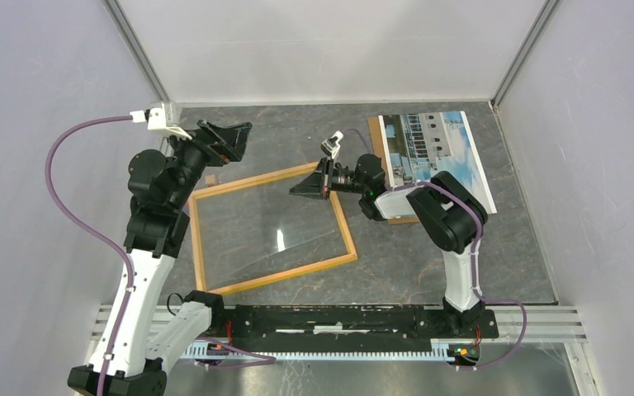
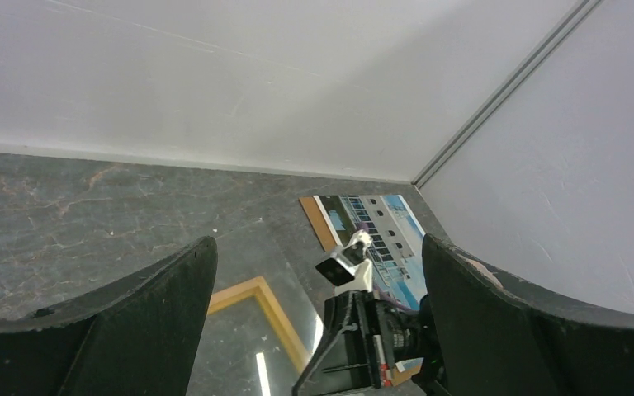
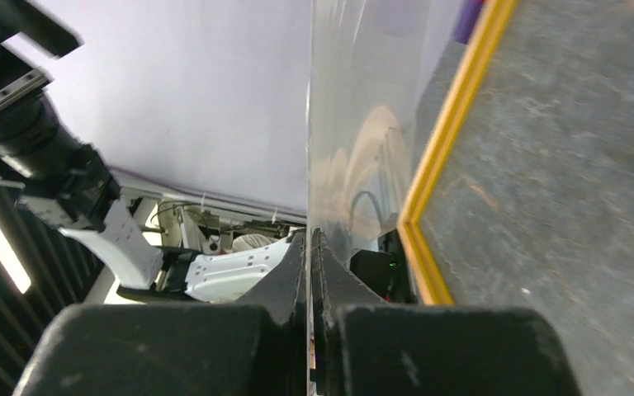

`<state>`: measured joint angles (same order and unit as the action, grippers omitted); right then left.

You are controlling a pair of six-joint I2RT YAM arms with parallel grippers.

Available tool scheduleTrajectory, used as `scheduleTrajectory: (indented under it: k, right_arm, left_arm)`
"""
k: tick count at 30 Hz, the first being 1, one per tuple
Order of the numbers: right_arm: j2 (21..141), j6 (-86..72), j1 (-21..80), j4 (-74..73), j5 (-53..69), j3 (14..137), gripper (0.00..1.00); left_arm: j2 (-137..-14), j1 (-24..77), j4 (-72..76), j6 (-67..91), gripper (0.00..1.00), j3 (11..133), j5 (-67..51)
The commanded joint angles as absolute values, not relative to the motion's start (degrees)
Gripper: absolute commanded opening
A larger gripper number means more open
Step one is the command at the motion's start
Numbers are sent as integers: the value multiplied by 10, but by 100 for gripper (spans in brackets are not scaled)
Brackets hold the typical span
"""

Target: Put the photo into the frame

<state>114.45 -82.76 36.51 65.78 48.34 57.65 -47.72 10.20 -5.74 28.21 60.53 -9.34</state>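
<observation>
The frame [image 1: 281, 275] lies flat on the table [image 1: 396, 256]. The photo [image 1: 433, 144] is off to the right of the frame, well apart from it, on top of a brown board [image 1: 375, 136]. Part of the right arm hangs over it. The photo is not in the frame yet.

The right gripper [image 1: 307, 183] is near the far right corner of the frame. Its jaws are pressed together on the thin edge of a clear sheet [image 1: 272, 231] that sits over the inside of the frame. The left gripper [image 1: 224, 140] hovers by the far left corner of the frame, jaws spread wide, holding nothing.

I think the step now is moving the clear sheet. I cannot tell if it is going in or coming out. To do it well, the right arm should go slowly and grip tight, because the sheet is thin and smooth and could slip. Its low edge should not catch on the wood.

The top view shows the whole frame and both arms, but the sheet is only a faint shine there. The right wrist view shows the pinch close up, with the sheet edge-on between the jaws and the yellow wood just beside it. Only the left wrist view shows the wide gap between the left jaws.
</observation>
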Motion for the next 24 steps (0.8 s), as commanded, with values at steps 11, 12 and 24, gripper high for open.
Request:
scheduleTrajectory:
  k: [11, 12, 24]
  right_arm:
    - [1197, -718, 302, 598, 497, 541, 0]
    - [1191, -700, 299, 577, 494, 540, 0]
    - [1067, -560, 176, 458, 489, 460, 0]
  left_arm:
    - [-505, 98, -29, 321, 99, 601, -125]
    - [-511, 98, -29, 326, 99, 600, -127]
    - [-616, 259, -203, 277, 100, 648, 37]
